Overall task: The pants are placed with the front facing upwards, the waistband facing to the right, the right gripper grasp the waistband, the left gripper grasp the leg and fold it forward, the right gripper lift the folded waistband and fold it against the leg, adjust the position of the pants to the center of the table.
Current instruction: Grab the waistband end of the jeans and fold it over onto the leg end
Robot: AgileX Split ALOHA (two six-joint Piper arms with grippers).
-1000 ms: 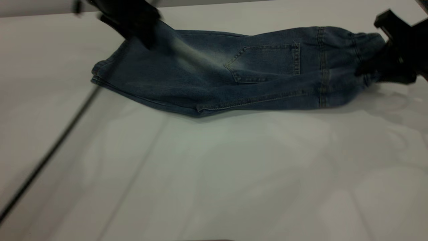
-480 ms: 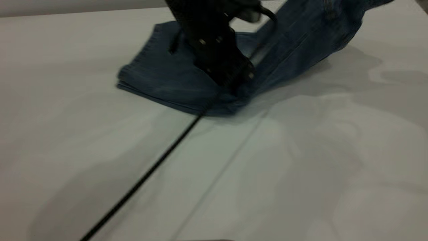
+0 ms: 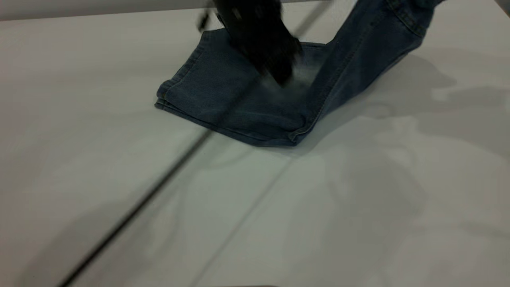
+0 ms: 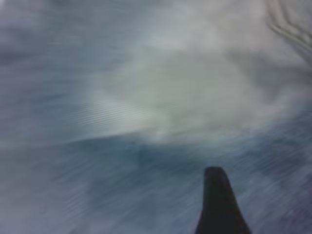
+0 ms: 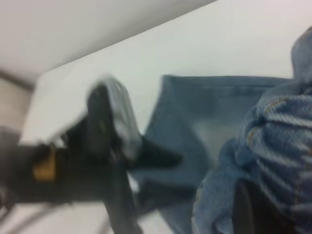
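Note:
The blue denim pants point(image 3: 239, 103) lie folded lengthwise, their leg end flat on the white table point(image 3: 279, 223). Their upper half point(image 3: 370, 44) rises steeply to the top right and leaves the exterior view. My left gripper point(image 3: 275, 67) is a dark blur low over the flat leg part, and its wrist view shows it point(image 4: 219, 204) close above pale faded denim. My right gripper point(image 5: 253, 200) is outside the exterior view. In its own wrist view it is shut on the bunched waistband point(image 5: 278, 131), with the left arm point(image 5: 107, 146) below it over the leg.
A thin dark cable point(image 3: 139, 207) runs slanting from the left arm toward the near left corner. Wide bare table surface lies in front of and to both sides of the pants. The table's far edge point(image 3: 99, 10) is just behind the pants.
The right gripper has lifted the waistband up and out of the exterior view, standing the pants' upper half on end. The left gripper swung right over the leg, and the leg end slid right.

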